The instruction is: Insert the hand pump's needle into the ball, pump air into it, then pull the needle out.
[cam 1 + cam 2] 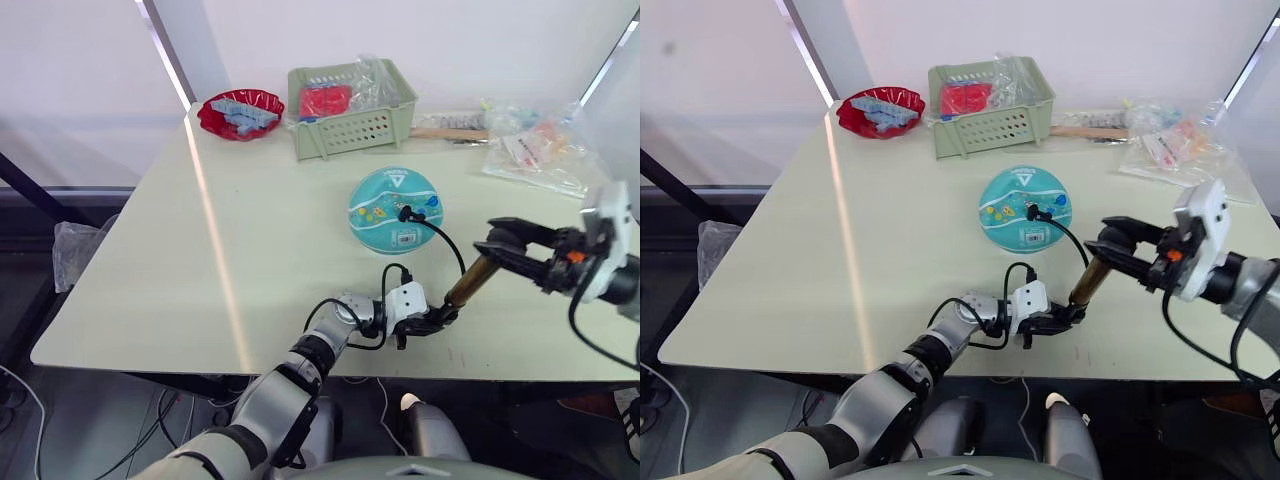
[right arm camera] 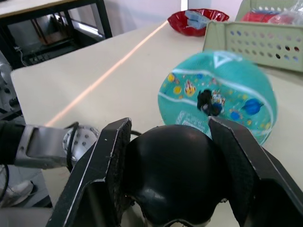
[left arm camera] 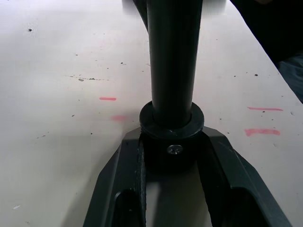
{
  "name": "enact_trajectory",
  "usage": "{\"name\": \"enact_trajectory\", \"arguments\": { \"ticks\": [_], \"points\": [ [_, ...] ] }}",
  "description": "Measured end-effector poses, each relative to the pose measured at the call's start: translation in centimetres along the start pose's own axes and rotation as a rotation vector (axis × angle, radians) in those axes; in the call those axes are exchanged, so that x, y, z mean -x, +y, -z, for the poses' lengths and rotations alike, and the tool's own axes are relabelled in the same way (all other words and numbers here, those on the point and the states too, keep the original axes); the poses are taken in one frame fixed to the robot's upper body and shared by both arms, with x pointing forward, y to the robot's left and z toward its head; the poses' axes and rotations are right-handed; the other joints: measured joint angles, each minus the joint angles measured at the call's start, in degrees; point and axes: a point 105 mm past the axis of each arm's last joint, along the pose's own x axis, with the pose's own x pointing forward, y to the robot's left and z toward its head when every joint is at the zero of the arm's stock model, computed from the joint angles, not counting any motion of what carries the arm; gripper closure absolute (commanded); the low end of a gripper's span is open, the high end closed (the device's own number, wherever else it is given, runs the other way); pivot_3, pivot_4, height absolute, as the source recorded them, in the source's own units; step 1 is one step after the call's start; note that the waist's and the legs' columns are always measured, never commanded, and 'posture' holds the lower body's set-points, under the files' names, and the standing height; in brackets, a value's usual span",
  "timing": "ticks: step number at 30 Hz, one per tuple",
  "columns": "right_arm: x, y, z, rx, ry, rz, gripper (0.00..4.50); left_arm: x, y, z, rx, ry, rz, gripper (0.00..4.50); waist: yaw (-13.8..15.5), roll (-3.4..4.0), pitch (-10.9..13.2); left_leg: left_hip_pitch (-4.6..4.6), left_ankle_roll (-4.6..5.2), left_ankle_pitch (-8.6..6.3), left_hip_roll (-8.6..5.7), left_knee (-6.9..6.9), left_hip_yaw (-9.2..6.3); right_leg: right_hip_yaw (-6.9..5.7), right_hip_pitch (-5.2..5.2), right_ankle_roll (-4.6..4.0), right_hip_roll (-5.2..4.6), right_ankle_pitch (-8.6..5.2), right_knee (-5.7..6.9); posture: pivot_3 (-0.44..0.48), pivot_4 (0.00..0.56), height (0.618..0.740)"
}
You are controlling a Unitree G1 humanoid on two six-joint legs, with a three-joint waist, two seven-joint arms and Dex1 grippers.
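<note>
The teal ball (image 1: 395,208) rests mid-table in front of the basket. A black fitting (image 1: 407,212) sits pressed on its top, so the needle itself is hidden; the thin hose (image 1: 447,243) loops from it toward the hand pump (image 1: 467,283). The pump's brass cylinder leans up to the right near the table's front edge. My left gripper (image 1: 443,319) is shut on the pump's lower black cap (image 3: 171,137). My right gripper (image 1: 500,243) is shut on the black handle (image 2: 173,175) at the pump's upper end. The ball (image 2: 236,94) lies just beyond that handle.
A green basket (image 1: 350,105) with packets stands at the back, a red bowl (image 1: 240,112) to its left. Plastic bags (image 1: 535,145) and a wooden stick (image 1: 450,132) lie at the back right. The table's front edge (image 1: 300,372) runs close under the pump.
</note>
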Motion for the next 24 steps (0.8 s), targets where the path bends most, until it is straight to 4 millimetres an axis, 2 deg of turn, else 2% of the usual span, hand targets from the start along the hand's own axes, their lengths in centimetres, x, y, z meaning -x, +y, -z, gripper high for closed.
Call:
{"name": "enact_trajectory", "arguments": {
  "ticks": [4, 5, 10, 15, 18, 24],
  "points": [
    [-0.8, 0.4, 2.0, 0.005, 0.022, 0.009, 2.41, 0.0, 0.1, 0.0, 0.000, 0.001, -0.004, 3.40, -0.21, 0.03, -0.05, 0.05, 0.00, 0.00, 0.00, 0.01, -0.01, 0.00, 0.04, 0.00, 0.00, 0.00, 0.00, 0.000, 0.150, 0.737],
    [-1.1, 0.5, 3.0, -0.003, 0.039, 0.014, 2.41, 0.0, 0.1, -0.1, -0.004, 0.000, -0.003, 3.40, -0.21, 0.01, -0.09, 0.05, 0.00, 0.00, 0.00, 0.01, -0.02, 0.00, 0.05, 0.01, 0.01, 0.00, 0.00, 0.000, 0.150, 0.737],
    [-1.5, 0.6, 3.0, 0.019, 0.002, 0.015, 2.41, 0.0, 0.3, -0.1, -0.001, 0.004, -0.003, 3.40, -0.22, 0.00, -0.16, 0.07, 0.00, 0.00, -0.02, 0.02, -0.02, -0.01, 0.07, 0.00, -0.01, 0.00, 0.00, 0.000, 0.150, 0.737],
    [-1.0, 0.2, 2.4, -0.004, -0.002, 0.011, 2.41, -0.1, 0.2, -0.2, -0.002, 0.002, 0.001, 3.40, -0.16, 0.05, -0.10, 0.02, 0.00, 0.00, -0.04, 0.02, -0.03, -0.01, 0.05, 0.00, -0.04, 0.00, 0.00, 0.000, 0.150, 0.737],
    [-0.4, -0.2, 1.5, -0.031, 0.001, -0.001, 2.41, -0.2, 0.2, -0.4, -0.003, -0.004, 0.006, 3.40, -0.06, 0.23, 0.04, -0.08, 0.00, 0.00, -0.12, 0.02, -0.01, -0.01, -0.02, 0.01, -0.13, 0.03, 0.00, 0.000, 0.150, 0.737],
    [1.0, -0.8, -3.0, -0.015, -0.032, -0.042, 2.41, -0.2, 0.3, -0.7, -0.003, -0.012, 0.005, 3.40, 0.07, 0.40, 0.36, -0.15, 0.01, 0.01, -0.15, 0.02, -0.02, -0.02, -0.06, -0.01, -0.16, 0.04, 0.00, 0.000, 0.150, 0.737]
  ]
}}
